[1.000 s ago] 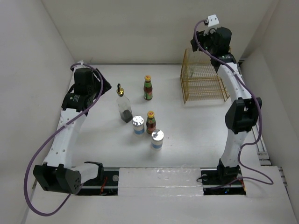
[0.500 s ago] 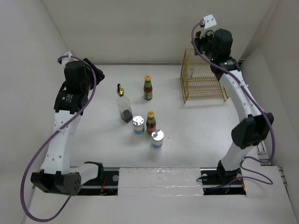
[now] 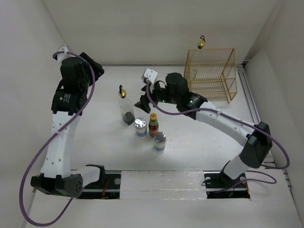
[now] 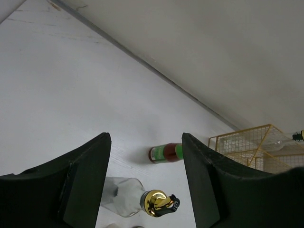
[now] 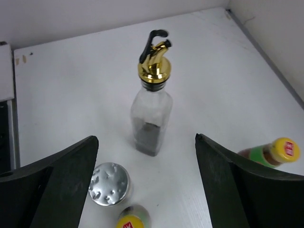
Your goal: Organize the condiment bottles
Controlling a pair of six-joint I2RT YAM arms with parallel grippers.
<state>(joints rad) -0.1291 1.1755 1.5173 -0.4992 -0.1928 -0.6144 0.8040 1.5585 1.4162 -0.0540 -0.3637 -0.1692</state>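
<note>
The left gripper and right gripper both gape wide, empty. The red sauce bottle wears a green label; its writing is unreadable.

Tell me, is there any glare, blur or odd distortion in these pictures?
Top external view: soft even light, faint shadows, sharp. Right wrist view: glints on the gold top of the glass bottle and on the jar lid. Left wrist view: camera tilted, so that upright bottle looks laid sideways.

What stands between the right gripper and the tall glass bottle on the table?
Nothing visible does. The right gripper is open with the glass bottle straight ahead, unobstructed; the silver-lidded jar sits off to one side.
</note>
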